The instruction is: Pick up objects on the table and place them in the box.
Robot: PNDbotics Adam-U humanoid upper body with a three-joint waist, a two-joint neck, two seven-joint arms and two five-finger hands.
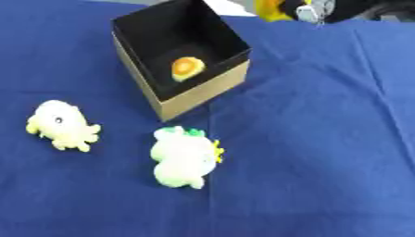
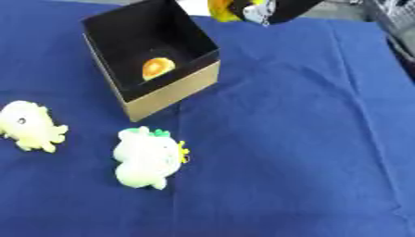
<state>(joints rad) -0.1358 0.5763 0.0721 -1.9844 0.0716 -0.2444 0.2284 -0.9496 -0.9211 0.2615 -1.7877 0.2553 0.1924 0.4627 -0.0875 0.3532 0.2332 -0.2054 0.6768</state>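
Right hand (image 2: pixel 263 10) at the far edge of the blue cloth (image 1: pixel 324 139), beyond the open box (image 1: pixel 180 69); a yellow object (image 2: pixel 220 10) against it, finger posture not discernible, so hold unconfirmed. Orange piece (image 1: pixel 187 67) already inside the box. Two pale plush toys outstanding: one (image 1: pixel 61 125) near the left edge, one (image 1: pixel 185 157) just in front of the box. Risk: yellow object striking the box rim and falling outside. Left hand out of view.
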